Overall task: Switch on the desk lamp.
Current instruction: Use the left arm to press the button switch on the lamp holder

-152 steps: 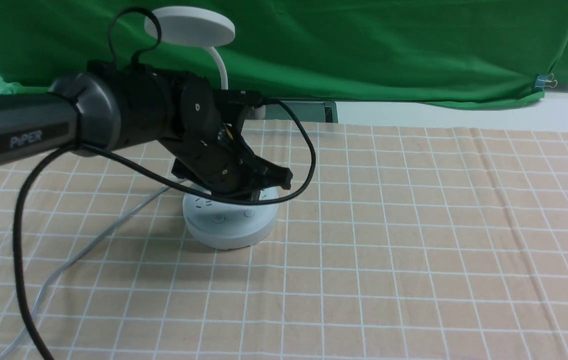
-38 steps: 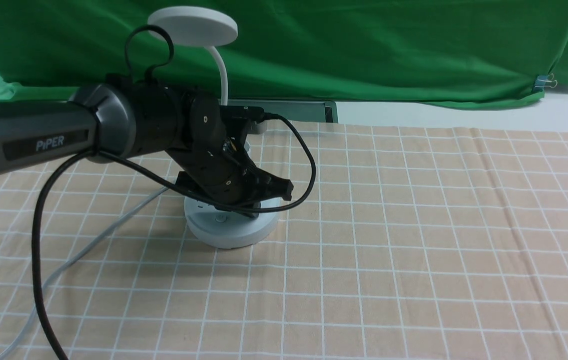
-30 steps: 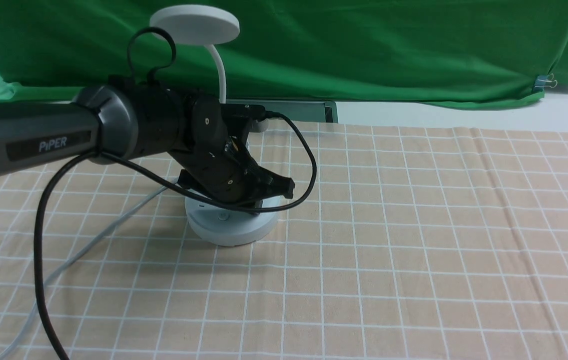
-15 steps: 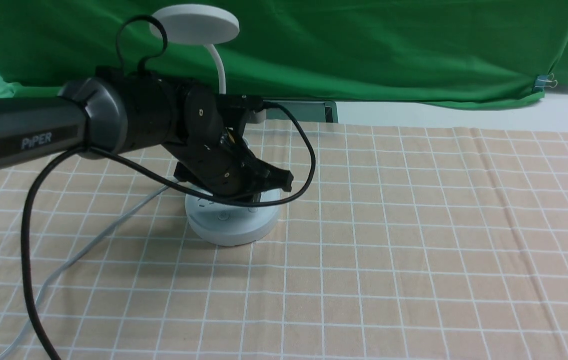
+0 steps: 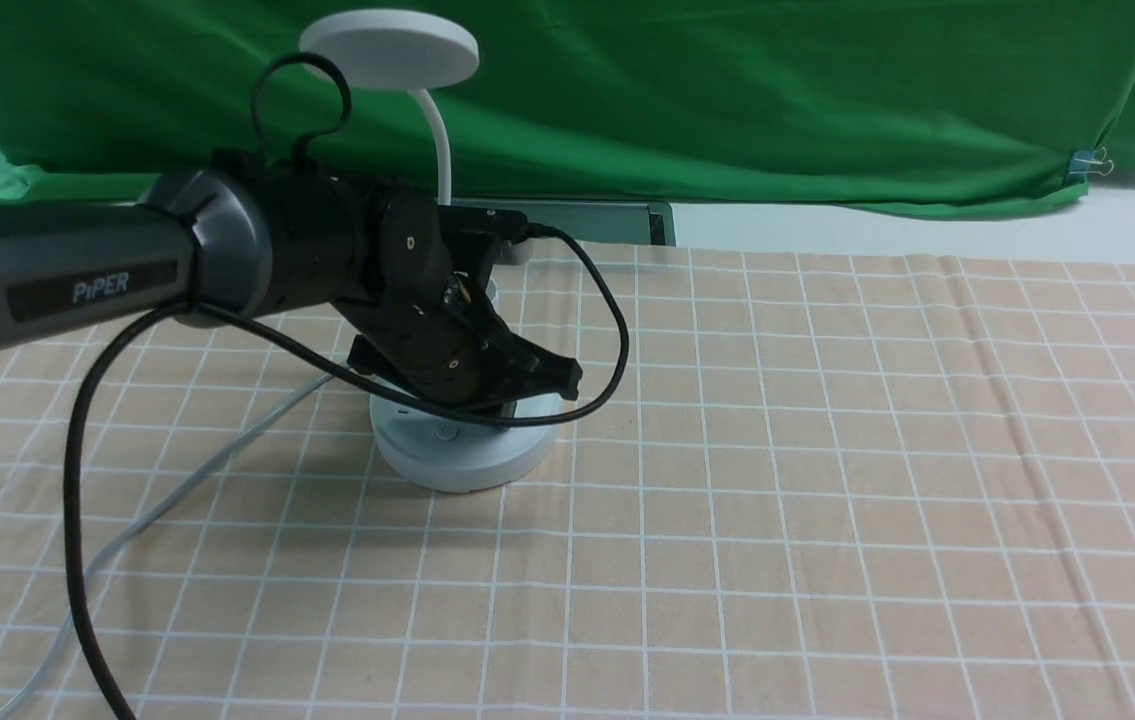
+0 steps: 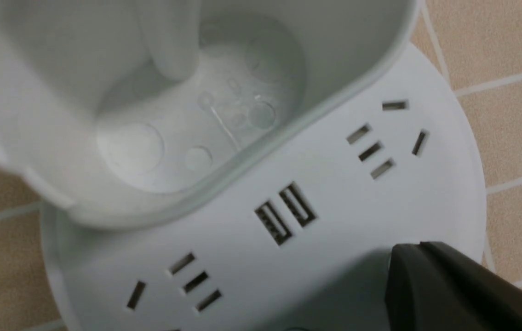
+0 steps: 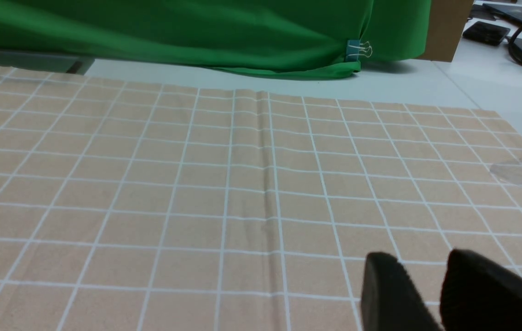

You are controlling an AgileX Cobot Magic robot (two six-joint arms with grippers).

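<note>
The desk lamp (image 5: 462, 455) stands on the grid-patterned cloth (image 5: 827, 480), toward my left, its flat disc head raised on a curved gooseneck before a green curtain (image 5: 727, 100). My left gripper (image 5: 499, 424) reaches down over the round base, near its buttons; I cannot tell whether its fingers are spread or pressed together, nor whether they touch the base. A black cable (image 5: 73, 480) loops from my left arm in front of the base. My right gripper (image 7: 426, 276) hangs above the cloth, its fingers spread slightly apart.
</note>
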